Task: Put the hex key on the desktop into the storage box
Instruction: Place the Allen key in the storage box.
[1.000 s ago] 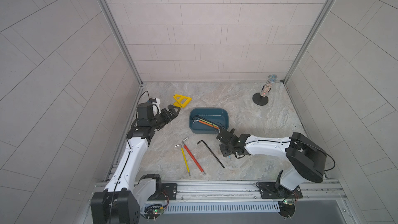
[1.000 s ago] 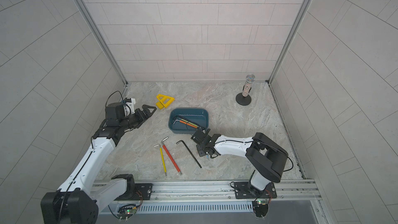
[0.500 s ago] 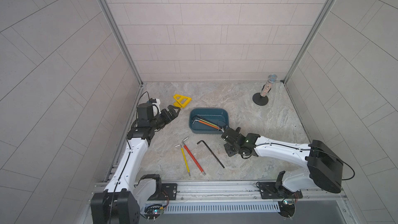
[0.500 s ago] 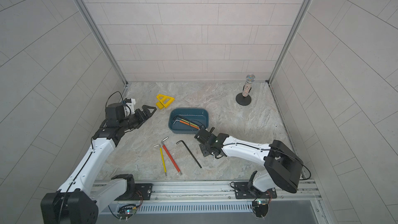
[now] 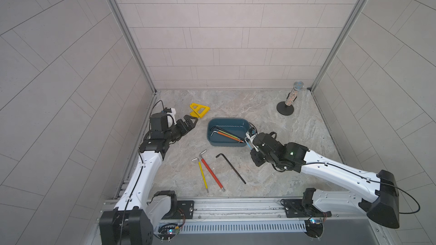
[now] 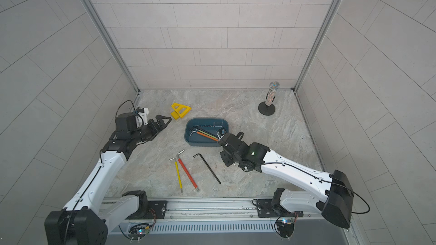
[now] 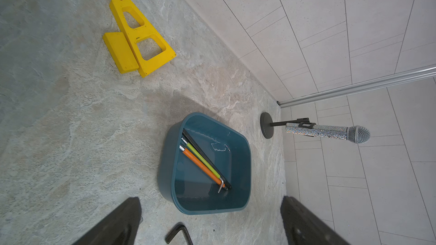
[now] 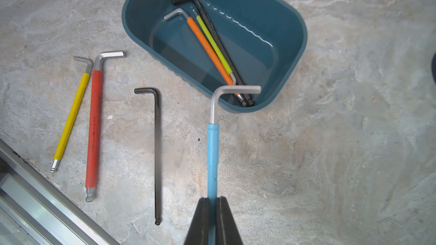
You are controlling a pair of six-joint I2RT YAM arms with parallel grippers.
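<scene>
Our right end effector (image 8: 213,199) clenches the blue hex key (image 8: 213,152) beside the storage box (image 8: 259,67); our left end effector (image 5: 191,121) is released.

Blue-sleeved hex key (image 8: 213,156) gripped by right claw (image 8: 213,200), bent end over teal storage box (image 8: 290,20) rim

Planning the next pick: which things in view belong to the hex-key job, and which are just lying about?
Job: storage box; blue hex key in the right fingers; yellow hex key, red hex key, black hex key on the desktop; three keys already boxed.
Lying about: yellow triangular piece; microphone on stand.
</scene>
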